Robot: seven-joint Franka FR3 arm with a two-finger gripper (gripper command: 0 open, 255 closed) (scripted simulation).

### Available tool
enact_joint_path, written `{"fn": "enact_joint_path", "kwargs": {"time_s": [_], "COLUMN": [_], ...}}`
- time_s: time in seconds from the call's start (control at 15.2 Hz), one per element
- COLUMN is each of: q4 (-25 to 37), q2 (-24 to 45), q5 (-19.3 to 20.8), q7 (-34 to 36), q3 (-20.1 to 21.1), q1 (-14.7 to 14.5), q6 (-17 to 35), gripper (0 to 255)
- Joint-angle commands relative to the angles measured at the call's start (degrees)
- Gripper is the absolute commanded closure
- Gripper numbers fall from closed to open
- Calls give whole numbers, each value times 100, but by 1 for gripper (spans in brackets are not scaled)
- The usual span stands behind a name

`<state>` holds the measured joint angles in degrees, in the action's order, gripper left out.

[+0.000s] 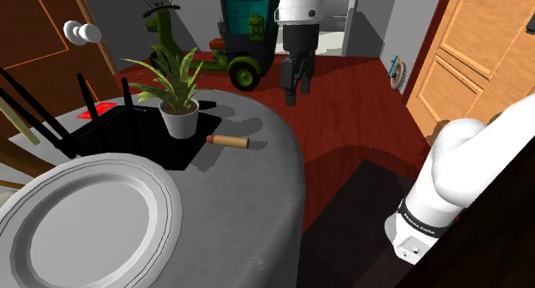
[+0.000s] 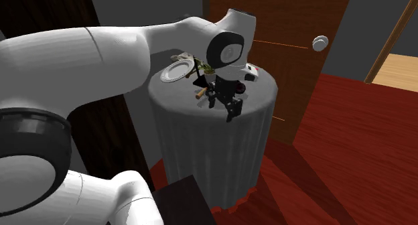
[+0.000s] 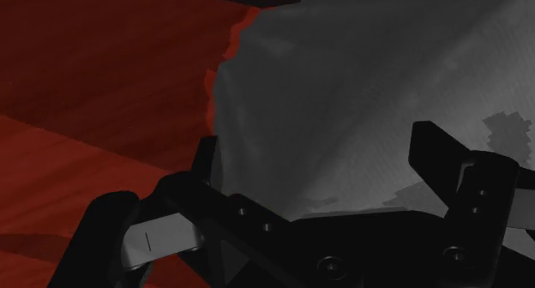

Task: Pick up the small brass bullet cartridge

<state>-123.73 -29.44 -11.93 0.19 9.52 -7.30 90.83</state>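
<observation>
A dark red wooden floor (image 1: 360, 123) spreads around the furniture. The white arm (image 1: 446, 183) rises from the shoulder view's lower right and reaches up and to the left. In the second exterior view it crosses in front of the round tabletop (image 1: 249, 201), which is draped in a grey cloth hanging down to the floor. Beyond the tabletop a green scooter (image 1: 184, 55) is parked on the floor.

On the cloth, at the shoulder view's lower left, lies a big grey plate (image 1: 86, 222). Behind it sits a black router (image 1: 103, 132) with thin antennas sticking up and a red patch on top. A leafy green plant (image 1: 176, 81) grows in a white pot (image 1: 179, 121) right at the router's corner. Whether the pot rests on the router or on the cloth I cannot tell.

The black tool (image 1: 297, 91) hangs pointing downward past the far rim of the tabletop, with red floor behind it in the shoulder view. In the wrist view its fingers (image 3: 433, 149) stand well apart with nothing between them, and past them show the cloth's edge and the floor.

The cartridge (image 1: 228, 140), tan-brown with a darker reddish end, lies on its side on the grey cloth. It is just beside the pot on the shoulder view's right, with the reddish end toward the pot. It lies well apart from the tool.
</observation>
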Motion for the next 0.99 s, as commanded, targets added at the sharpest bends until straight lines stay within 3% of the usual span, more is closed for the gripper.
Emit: {"fn": "enact_joint_path", "kwargs": {"time_s": [0.0,0.92], "q4": [282,2266], "q2": [280,2103], "q5": [-28,218], "q7": [15,464], "q3": [160,1400], "q1": [-104,-823], "q6": [47,189], "gripper": [0,0]}}
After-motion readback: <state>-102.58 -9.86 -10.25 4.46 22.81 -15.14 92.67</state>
